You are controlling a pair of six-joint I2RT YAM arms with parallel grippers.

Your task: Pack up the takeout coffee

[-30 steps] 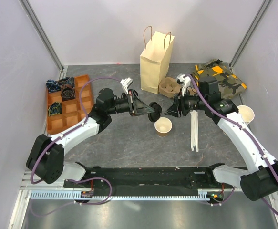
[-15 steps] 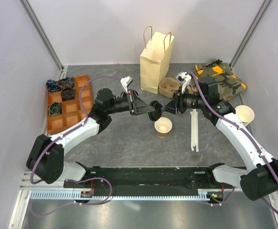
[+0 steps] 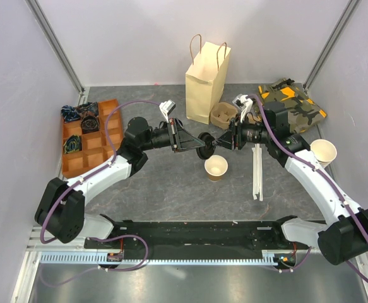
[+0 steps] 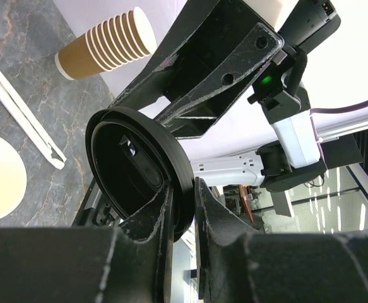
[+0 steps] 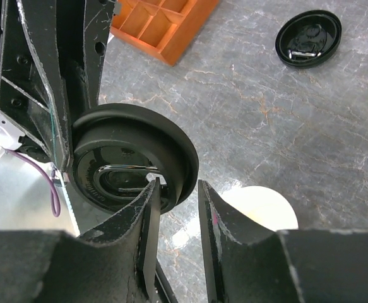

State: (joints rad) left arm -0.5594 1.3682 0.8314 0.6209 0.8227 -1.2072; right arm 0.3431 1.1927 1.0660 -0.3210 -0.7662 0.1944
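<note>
A small brown paper cup [image 3: 216, 168] stands open-topped and lidless on the table; no lidded cup shows. My left gripper [image 3: 202, 144] is shut on the rim of a round black lid [image 3: 205, 145] and holds it on edge above and just behind the cup. The pinch shows in the left wrist view [image 4: 184, 189]. My right gripper [image 3: 221, 141] is open. In the right wrist view [image 5: 177, 186] its fingers straddle the lid's [image 5: 127, 148] rim with a gap on one side. The tan paper bag [image 3: 207, 82] stands upright at the back.
A second black lid [image 5: 308, 38] lies loose on the table. A cardboard cup carrier [image 3: 223, 115] sits beside the bag. There is a camouflage cloth [image 3: 291, 104] at back right, a stack of pale cups [image 3: 324, 151] at right, white strips [image 3: 257, 170] beside the cup, and an orange tray [image 3: 89, 136] at left.
My right gripper has moved left toward the held lid and now straddles its rim. The left gripper and the cup have stayed about where they were.
</note>
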